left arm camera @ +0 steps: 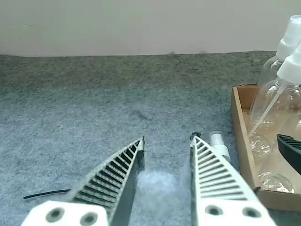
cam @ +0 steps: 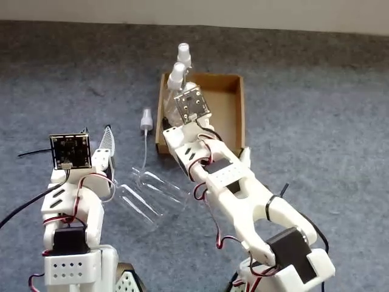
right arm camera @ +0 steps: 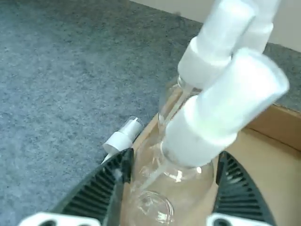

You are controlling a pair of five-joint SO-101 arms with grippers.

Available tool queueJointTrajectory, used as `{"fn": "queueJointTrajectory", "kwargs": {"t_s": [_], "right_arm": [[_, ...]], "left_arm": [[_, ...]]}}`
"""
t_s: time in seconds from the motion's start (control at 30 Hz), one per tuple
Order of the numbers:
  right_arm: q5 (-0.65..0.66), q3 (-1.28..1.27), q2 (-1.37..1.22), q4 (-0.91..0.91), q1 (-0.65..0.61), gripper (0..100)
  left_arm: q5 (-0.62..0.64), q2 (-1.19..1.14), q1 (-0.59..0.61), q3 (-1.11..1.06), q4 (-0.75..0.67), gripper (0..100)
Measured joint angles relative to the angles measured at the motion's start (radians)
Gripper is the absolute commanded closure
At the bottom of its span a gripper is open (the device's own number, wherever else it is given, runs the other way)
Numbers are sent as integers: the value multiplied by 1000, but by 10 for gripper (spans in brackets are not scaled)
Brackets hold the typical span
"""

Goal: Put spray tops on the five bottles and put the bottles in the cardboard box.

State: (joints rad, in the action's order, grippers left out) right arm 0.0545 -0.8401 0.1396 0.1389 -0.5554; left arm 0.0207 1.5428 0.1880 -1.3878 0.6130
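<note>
My right gripper stands in the near left part of the cardboard box, opening around a clear bottle that stands upright and carries a white spray top. Capped bottles stand behind it in the box's far left corner. A loose spray top with its tube lies on the carpet left of the box, also seen beside my left gripper's finger. Clear bottles without tops lie between the arms. My left gripper hovers open over bare carpet, holding nothing.
Grey carpet covers the table. The box's right half is free. A pale wall runs along the far edge. A black cable trails left of the left arm.
</note>
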Motion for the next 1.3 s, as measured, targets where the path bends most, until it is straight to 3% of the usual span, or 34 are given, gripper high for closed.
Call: {"fn": "queueJointTrajectory", "kwargs": {"t_s": [0.43,0.63,1.3], "right_arm": [[0,0,49,0,-2,776],[0,5,138,-152,-5,776],[75,11,292,-233,-5,776]], "left_arm": [[0,0,0,0,0,853],[0,0,0,0,0,853],[0,0,0,0,0,853]]}}
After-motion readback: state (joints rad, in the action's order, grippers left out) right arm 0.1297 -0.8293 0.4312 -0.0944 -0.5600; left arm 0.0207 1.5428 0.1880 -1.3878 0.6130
